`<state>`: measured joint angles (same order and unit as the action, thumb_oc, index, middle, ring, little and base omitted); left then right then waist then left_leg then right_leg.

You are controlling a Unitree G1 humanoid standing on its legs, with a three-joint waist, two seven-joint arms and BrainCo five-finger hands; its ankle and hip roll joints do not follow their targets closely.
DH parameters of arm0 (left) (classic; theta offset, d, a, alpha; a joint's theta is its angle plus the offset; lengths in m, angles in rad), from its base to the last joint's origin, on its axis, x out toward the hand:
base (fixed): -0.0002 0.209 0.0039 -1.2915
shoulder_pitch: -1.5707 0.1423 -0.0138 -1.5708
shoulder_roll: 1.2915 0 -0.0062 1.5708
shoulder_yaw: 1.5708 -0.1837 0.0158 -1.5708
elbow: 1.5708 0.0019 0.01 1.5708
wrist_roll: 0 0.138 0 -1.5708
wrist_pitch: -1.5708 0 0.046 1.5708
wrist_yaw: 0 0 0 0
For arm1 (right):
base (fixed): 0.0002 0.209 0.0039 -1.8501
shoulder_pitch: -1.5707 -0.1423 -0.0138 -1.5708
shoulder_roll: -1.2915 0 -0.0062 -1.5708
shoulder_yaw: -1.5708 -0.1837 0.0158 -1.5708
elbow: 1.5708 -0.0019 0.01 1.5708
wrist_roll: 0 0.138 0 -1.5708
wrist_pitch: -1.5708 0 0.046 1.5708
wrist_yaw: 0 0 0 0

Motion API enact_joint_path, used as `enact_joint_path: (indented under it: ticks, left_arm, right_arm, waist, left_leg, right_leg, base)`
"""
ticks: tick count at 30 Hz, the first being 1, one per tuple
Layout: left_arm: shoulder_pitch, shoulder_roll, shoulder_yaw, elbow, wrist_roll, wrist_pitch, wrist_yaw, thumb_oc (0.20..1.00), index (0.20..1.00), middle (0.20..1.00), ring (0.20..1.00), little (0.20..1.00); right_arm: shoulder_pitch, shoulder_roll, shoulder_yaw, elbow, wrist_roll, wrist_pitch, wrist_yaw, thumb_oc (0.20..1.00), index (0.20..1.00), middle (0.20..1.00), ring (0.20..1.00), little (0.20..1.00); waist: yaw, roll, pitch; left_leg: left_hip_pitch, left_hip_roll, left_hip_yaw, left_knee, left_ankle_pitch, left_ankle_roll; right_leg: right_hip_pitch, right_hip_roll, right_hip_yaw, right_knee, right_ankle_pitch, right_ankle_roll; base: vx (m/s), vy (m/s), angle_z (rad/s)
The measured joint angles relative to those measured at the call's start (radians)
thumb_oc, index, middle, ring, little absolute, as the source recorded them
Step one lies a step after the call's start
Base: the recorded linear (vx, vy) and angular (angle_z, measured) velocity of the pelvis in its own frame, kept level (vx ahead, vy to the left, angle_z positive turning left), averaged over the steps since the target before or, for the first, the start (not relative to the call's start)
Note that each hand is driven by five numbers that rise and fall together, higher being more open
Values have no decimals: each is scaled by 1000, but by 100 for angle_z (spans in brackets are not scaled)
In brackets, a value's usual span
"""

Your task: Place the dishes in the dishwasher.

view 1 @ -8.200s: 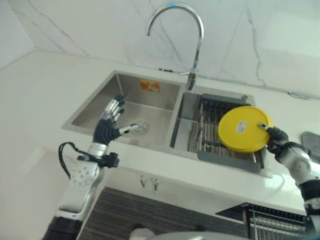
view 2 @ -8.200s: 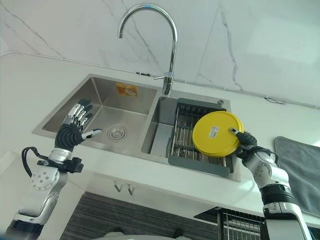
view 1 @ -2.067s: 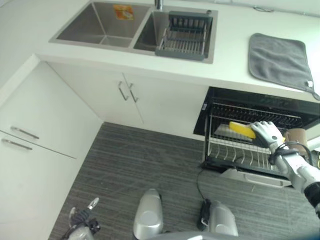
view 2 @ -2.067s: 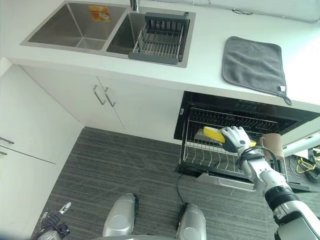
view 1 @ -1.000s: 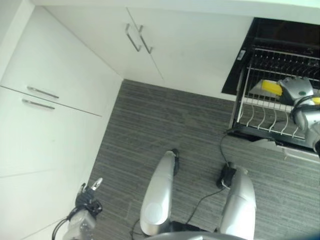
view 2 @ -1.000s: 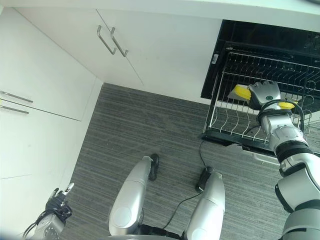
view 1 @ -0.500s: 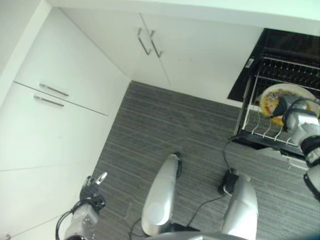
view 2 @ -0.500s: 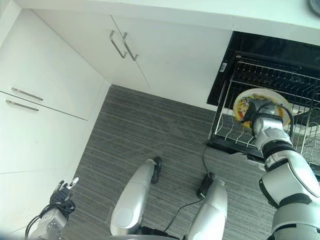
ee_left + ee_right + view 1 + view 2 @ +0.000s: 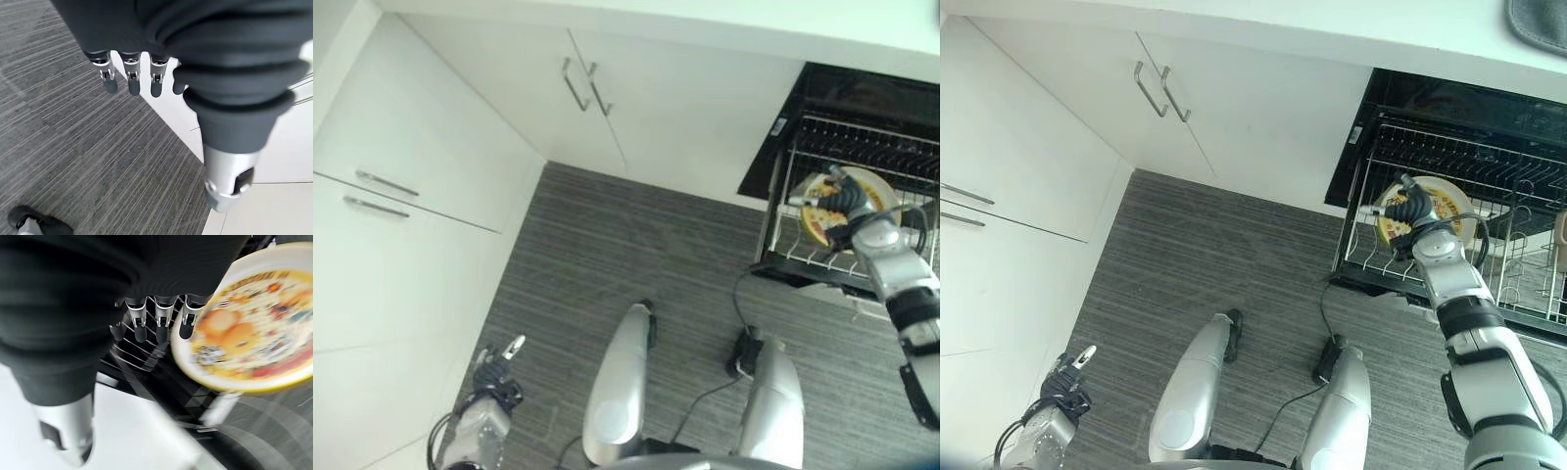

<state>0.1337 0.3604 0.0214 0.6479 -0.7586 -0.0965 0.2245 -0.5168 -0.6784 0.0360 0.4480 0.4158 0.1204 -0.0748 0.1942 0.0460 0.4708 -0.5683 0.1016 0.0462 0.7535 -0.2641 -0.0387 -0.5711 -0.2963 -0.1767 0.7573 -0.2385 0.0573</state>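
Right hand (image 9: 1412, 211) is at the pulled-out dishwasher rack (image 9: 1449, 250) on the right, fingers straight and loosely spread, thumb out to the side. It sits just in front of the plate (image 9: 1445, 208); contact can't be confirmed, nothing is pinched. In the right wrist view the fingertips (image 9: 186, 329) hang just beside the plate's rim, not curled round it. Plate lies on top of the rack, printed yellow face up. Left hand (image 9: 495, 372) hangs low on the near left over the striped floor (image 9: 607, 264), fingers relaxed, holding nothing. White cabinets (image 9: 440, 147) on the left.
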Motion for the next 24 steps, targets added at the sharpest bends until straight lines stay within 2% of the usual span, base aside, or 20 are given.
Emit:
enact_joint_path:
  ticks: [1, 4, 6, 8, 12, 13, 14, 15, 16, 17, 18, 19, 20, 21, 22, 23, 24]
  left_arm:
    - [32, -35, 30, 1, 3, -21, 9, 1000, 1000, 1000, 1000, 1000]
    - [49, -68, 29, 11, 3, -28, 13, 1000, 1000, 1000, 1000, 1000]
    - [53, -90, 26, 25, 33, -41, 14, 1000, 1000, 1000, 1000, 1000]
    - [57, -94, 26, 25, 35, -63, 18, 1000, 1000, 1000, 1000, 1000]
    - [62, -95, 29, 28, 35, -73, 41, 1000, 1000, 1000, 1000, 1000]
    - [62, -106, 33, 23, 35, -85, 52, 1000, 1000, 1000, 1000, 1000]
    - [64, -121, 46, 21, 35, -90, 54, 1000, 1000, 1000, 1000, 1000]
    - [67, -138, 57, 14, 35, -98, 61, 1000, 1000, 1000, 1000, 1000]
    - [92, -165, 56, -8, 35, -102, 72, 1000, 1000, 1000, 1000, 1000]
    - [94, -171, 53, -7, 35, -102, 80, 1000, 1000, 1000, 1000, 1000]
    - [86, -179, 51, 5, 35, -103, 100, 1000, 1000, 1000, 1000, 1000]
    - [73, -188, 54, 12, 34, -107, 106, 1000, 1000, 1000, 1000, 1000]
    - [55, -187, 60, 31, 33, -113, 122, 1000, 1000, 1000, 1000, 1000]
    - [55, -188, 68, 45, 33, -120, 117, 1000, 1000, 1000, 1000, 1000]
    - [67, -183, 99, 83, 33, -153, 96, 1000, 1000, 1000, 1000, 1000]
    - [108, -177, 116, 120, 32, -152, 99, 1000, 1000, 1000, 1000, 1000]
    - [130, -188, 136, 121, 32, -149, 106, 1000, 1000, 1000, 1000, 1000]
  right_arm:
    - [123, 96, -108, -158, 103, -11, -22, 1000, 1000, 1000, 1000, 1000]
    - [233, 197, -159, -297, 249, -25, -23, 1000, 1000, 1000, 1000, 1000]
    - [271, 284, -186, -346, 426, -44, -7, 1000, 1000, 1000, 1000, 1000]
    - [276, 309, -196, -350, 575, -44, -3, 1000, 1000, 1000, 1000, 1000]
    - [309, 327, -205, -427, 660, -48, -32, 1000, 1000, 1000, 1000, 1000]
    - [373, 339, -205, -465, 687, -49, -30, 1000, 1000, 1000, 1000, 1000]
    - [421, 345, -205, -508, 700, -51, -23, 1000, 1000, 1000, 1000, 1000]
    - [475, 357, -205, -557, 657, -99, -15, 1000, 1000, 1000, 1000, 1000]
    - [537, 357, -211, -738, 531, -234, -5, 1000, 1000, 1000, 1000, 1000]
    - [532, 350, -228, -817, 473, -307, -6, 1000, 1000, 1000, 1000, 1000]
    - [499, 349, -251, -887, 350, -456, -39, 1000, 1000, 1000, 1000, 1000]
    - [484, 345, -285, -882, 267, -559, -80, 1000, 1000, 1000, 1000, 1000]
    - [525, 309, -329, -706, 191, -605, -186, 1000, 1000, 1000, 1000, 1000]
    - [571, 281, -329, -634, 156, -604, -230, 1000, 1000, 1000, 1000, 1000]
    - [656, 248, -429, -408, 122, -652, -341, 787, 787, 787, 787, 787]
    - [697, 269, -520, -263, 148, -652, -422, 200, 200, 200, 200, 200]
    - [697, 351, -555, -240, 242, -693, -452, 200, 200, 200, 200, 200]
  waist:
    - [-19, -20, -1]
    - [-64, -40, 3]
    - [-84, -47, 4]
    - [-90, -48, 4]
    - [-99, -59, 4]
    - [-111, -81, 5]
    - [-114, -90, 7]
    - [-133, -101, 9]
    - [-161, -103, 9]
    - [-185, -104, 9]
    - [-193, -103, 9]
    - [-204, -102, 9]
    - [-213, -94, 7]
    - [-217, -76, 1]
    - [-213, -55, 0]
    - [-219, -54, 0]
    - [-239, -54, 0]
  left_leg:
    - [10, 3, 9, -2, -6, 8]
    - [14, 4, 18, 4, -18, 19]
    - [13, 11, 23, 4, -19, 20]
    - [14, 22, 23, -6, -14, 16]
    - [24, 38, 29, -27, -6, 13]
    - [52, 38, 43, -61, 5, 9]
    - [67, 39, 48, -78, 11, 4]
    - [78, 44, 51, -93, 17, 2]
    - [82, 42, 60, -106, 19, 2]
    - [86, 43, 69, -103, 19, 2]
    - [103, 52, 91, -113, 16, 6]
    - [114, 54, 105, -116, 13, 8]
    - [116, 55, 124, -123, 14, 8]
    - [115, 52, 130, -124, 13, 9]
    - [115, 57, 131, -141, 18, 7]
    - [115, 59, 133, -154, 23, 1]
    - [118, 68, 132, -157, 24, -2]
  right_leg:
    - [10, 3, 4, -15, 2, 3]
    - [14, 9, 16, -24, 9, 1]
    - [11, 13, 22, -31, 18, 10]
    - [16, 27, 21, -56, 33, 10]
    - [30, 46, 17, -92, 50, 10]
    - [48, 50, 23, -122, 59, 12]
    - [62, 57, 25, -145, 68, 13]
    - [74, 62, 24, -164, 76, 19]
    - [76, 65, 26, -183, 82, 19]
    - [75, 68, 33, -190, 91, 24]
    - [76, 77, 58, -197, 102, 32]
    - [77, 77, 68, -198, 98, 25]
    - [65, 78, 86, -203, 103, 25]
    - [61, 79, 92, -208, 105, 26]
    - [57, 78, 87, -214, 105, 27]
    - [54, 80, 84, -212, 104, 26]
    - [51, 83, 81, -205, 101, 26]
  base:
    - [56, 51, -17]
    - [46, 31, -12]
    - [7, -15, -11]
    - [4, -21, -10]
    - [-10, -3, -10]
    - [-46, -6, -22]
    - [-53, 14, -17]
    - [-71, 82, -18]
    - [-44, 104, -16]
    - [-28, 117, -37]
    - [-17, 65, -40]
    - [-22, 91, -51]
    - [-63, 46, -34]
    - [-66, 8, -14]
    - [-55, -86, -2]
    - [-14, -95, 1]
    - [3, -92, -6]
